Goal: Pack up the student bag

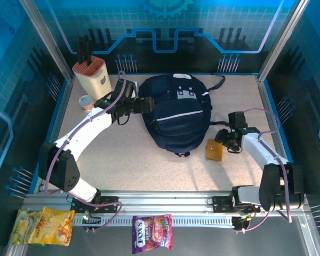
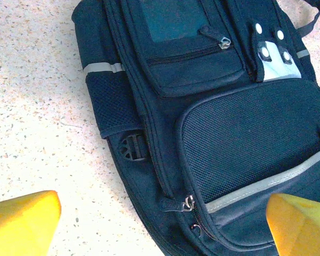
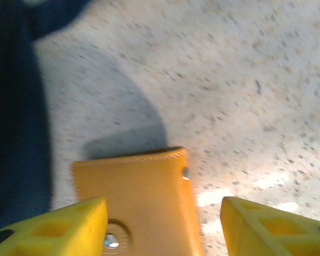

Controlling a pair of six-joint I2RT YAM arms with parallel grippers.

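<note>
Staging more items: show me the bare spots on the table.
Bare: the table in front of the student bag, between both arms; also the back right corner. Crowded: back left, with knife block, cup, left gripper; orange pouch by right gripper.

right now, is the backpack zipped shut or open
Shut where visible: the student bag shows its front pocket zips drawn closed; the main compartment zip cannot be told.
</note>
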